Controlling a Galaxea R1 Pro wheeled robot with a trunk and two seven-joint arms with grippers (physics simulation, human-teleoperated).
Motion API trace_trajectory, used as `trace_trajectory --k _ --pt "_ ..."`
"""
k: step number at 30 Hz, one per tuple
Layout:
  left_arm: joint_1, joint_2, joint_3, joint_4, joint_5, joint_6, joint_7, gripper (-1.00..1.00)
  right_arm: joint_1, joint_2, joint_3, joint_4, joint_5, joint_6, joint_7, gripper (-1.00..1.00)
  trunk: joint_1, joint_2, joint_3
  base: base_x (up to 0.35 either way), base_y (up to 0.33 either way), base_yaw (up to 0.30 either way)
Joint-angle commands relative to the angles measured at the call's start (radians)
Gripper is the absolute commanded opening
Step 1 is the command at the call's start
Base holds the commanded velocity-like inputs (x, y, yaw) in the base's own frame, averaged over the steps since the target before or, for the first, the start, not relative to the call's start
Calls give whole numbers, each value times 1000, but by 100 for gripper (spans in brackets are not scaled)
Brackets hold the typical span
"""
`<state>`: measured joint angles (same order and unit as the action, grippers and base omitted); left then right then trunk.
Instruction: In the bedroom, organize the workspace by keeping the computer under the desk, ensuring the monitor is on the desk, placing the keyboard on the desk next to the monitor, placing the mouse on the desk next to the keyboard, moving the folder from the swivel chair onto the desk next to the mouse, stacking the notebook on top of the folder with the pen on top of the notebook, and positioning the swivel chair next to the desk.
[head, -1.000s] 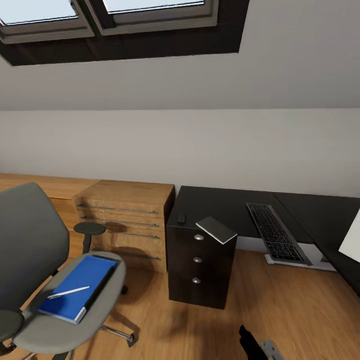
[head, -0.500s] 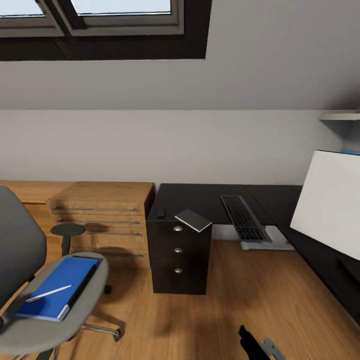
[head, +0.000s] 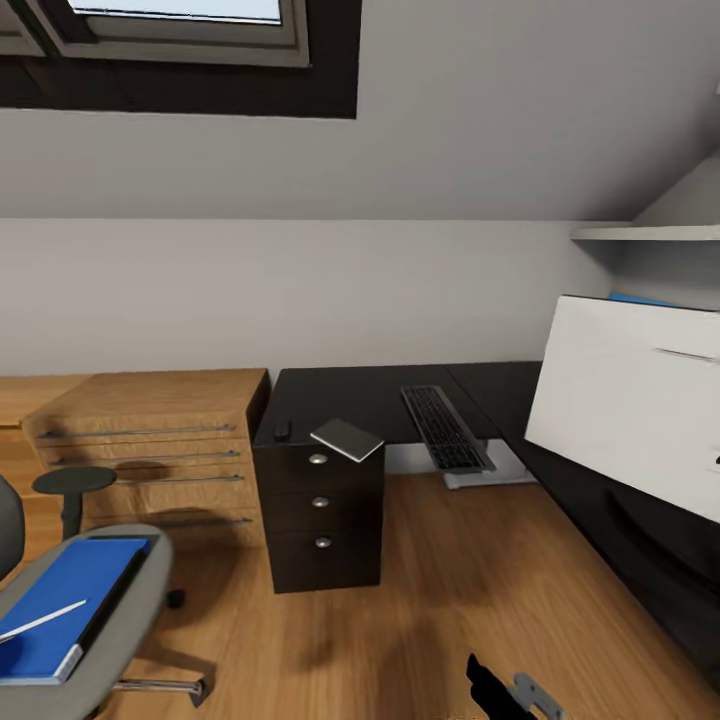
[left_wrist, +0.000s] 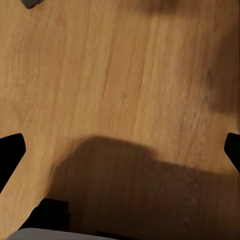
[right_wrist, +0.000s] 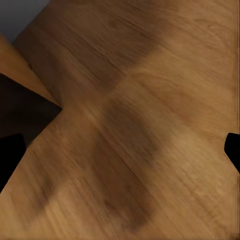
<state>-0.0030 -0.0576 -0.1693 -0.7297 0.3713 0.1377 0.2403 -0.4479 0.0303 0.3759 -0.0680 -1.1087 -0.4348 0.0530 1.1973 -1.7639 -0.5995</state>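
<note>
Two grippers hang low over the wooden floor, both with fingers spread wide and nothing between them: the left gripper shows only its dark fingertips at the edges of its wrist view, the right gripper likewise. In the head view a dark part of the right arm shows at the lower edge.

Far to the left of that arm stands the swivel chair, and on its grey seat lies the blue folder with the white pen resting on top of it. Beyond the chair, against the wall, is a low light-wood cabinet.

Ahead of the arm and a little to its left is the desk with its dark three-drawer unit. On the tabletop above the drawers sits a small dark object, too small to identify, and just beside it the grey notebook, its corner hanging over the front edge. Straight ahead the keyboard lies on the tabletop, its near end reaching the desk's edge. To the right, nearer than the keyboard, stands the monitor, white back facing the camera. A wall shelf hangs above it.
</note>
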Motion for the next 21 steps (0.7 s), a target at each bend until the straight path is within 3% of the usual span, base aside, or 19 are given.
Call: trace_trajectory --k 1,8,12,21 --pt "0 1 -4 -2 9 3 8 100 -1 1 5 2 -6 -4 5 100 0 -1 -1 0 0 -266" --pt "0 1 -4 -2 9 3 8 100 -1 5 5 4 16 -4 7 100 0 -1 -1 0 0 -266" --pt "0 1 -4 -1 9 3 8 100 0 11 5 11 64 -4 7 100 0 -1 -1 0 0 -266" --pt "0 1 -4 -1 9 3 9 100 -1 11 5 13 84 -4 7 100 0 -1 -1 0 0 -253"
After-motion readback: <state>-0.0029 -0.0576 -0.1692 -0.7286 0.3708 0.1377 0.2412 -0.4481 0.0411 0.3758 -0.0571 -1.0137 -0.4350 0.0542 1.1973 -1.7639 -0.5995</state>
